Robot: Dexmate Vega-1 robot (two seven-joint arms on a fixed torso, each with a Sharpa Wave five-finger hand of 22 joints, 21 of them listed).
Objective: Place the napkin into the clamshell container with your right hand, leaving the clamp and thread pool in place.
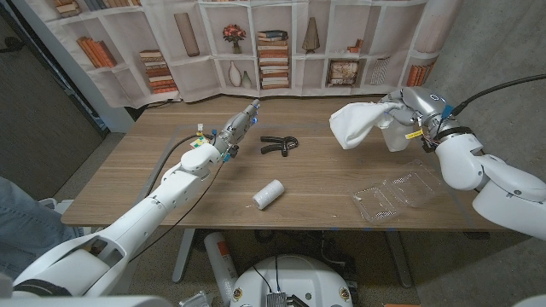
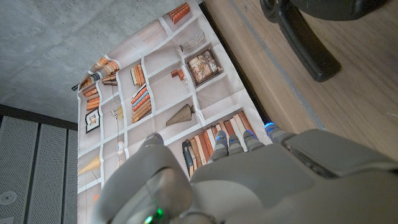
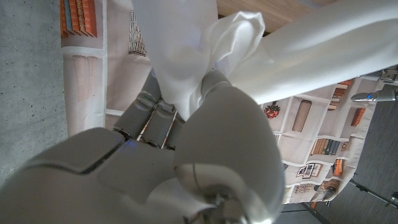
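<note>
While the left hand (image 1: 241, 122) reaches out over the table (image 1: 153, 170) toward its far edge, it holds nothing, and its fingers lie extended and close together rather than curled. Just to its right, the black clamp (image 1: 276, 145) lies on the wood, and the left wrist view shows one handle of that clamp beyond the fingertips (image 2: 249, 138). Nearer the front edge, the white thread spool (image 1: 268, 194) lies on its side, well apart from both hands.

Further right, the napkin (image 1: 356, 124) hangs clear of the table, bunched at one end in the right hand (image 1: 401, 109). In the right wrist view the fingers (image 3: 155, 115) are clamped on the gathered cloth. The free end trails away from the hand toward the table's middle, so the long axis runs roughly sideways and downward.

The open clamshell container (image 1: 399, 193) sits nearer the front edge, below and slightly to the right of the napkin in the head view. The coming move therefore appears to be a carry toward the robot and down, with the trailing end drawn in over the tray. The right hand is by far the nearer to the container.
</note>
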